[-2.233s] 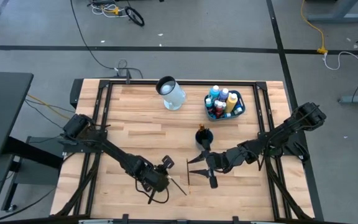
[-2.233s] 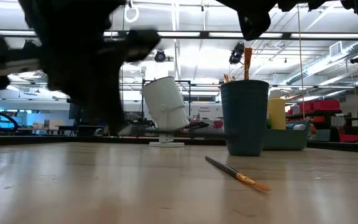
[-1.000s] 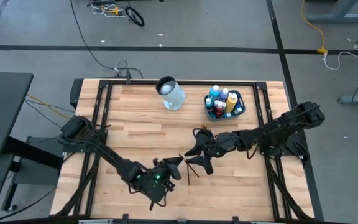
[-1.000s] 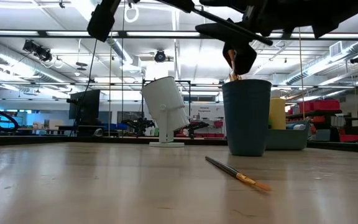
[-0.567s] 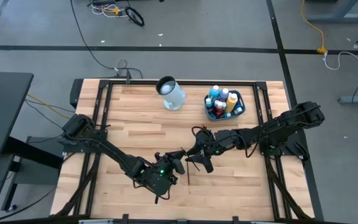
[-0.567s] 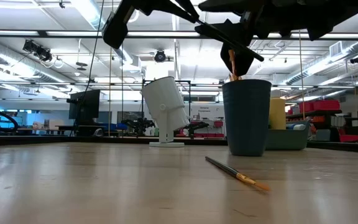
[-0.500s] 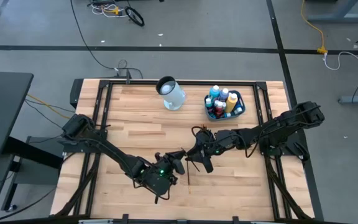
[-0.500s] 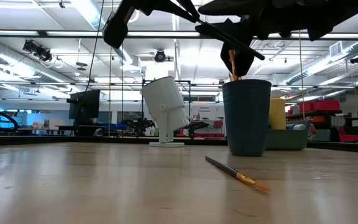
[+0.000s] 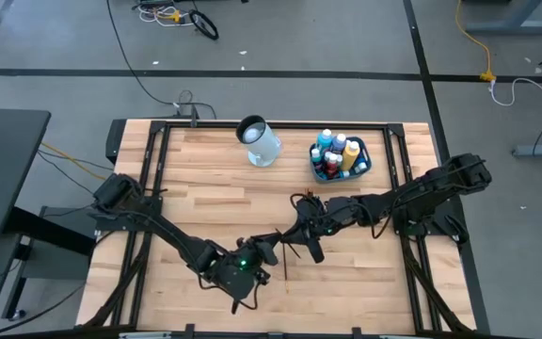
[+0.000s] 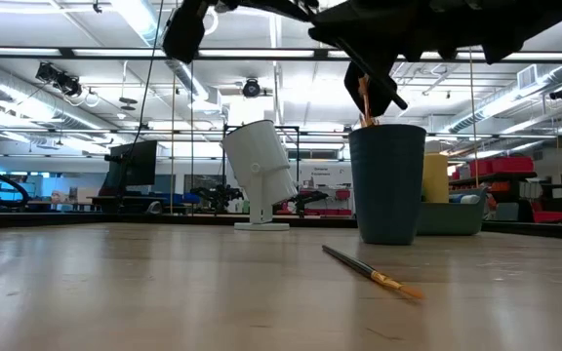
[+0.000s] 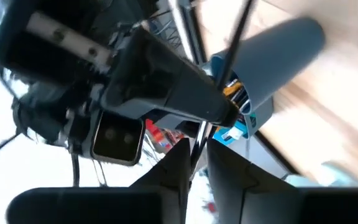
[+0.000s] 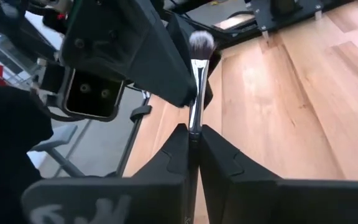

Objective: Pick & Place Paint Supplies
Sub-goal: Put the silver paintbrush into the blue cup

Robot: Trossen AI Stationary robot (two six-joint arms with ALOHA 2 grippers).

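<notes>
No writing is legible; right hand (image 12: 193, 146) pinches a paintbrush (image 12: 197, 81), left hand (image 11: 197, 155) slightly parted.

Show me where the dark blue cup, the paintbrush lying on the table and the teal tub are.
dark blue cup (image 10: 389, 185), low view, front wall.
paintbrush (image 10: 369, 272), low view, mid handle.
teal tub (image 9: 365, 165), high view, right rim.

A dark blue cup (image 10: 388, 182) with brushes standing in it is placed near the centre of the wooden table (image 9: 205, 198). A thin wood-handled paintbrush (image 10: 371, 272) lies in front of it. Behind are set a white jug (image 9: 259, 140) and, to its right, a teal tub (image 9: 365, 165) holding white-capped paint bottles (image 9: 338, 153).
</notes>
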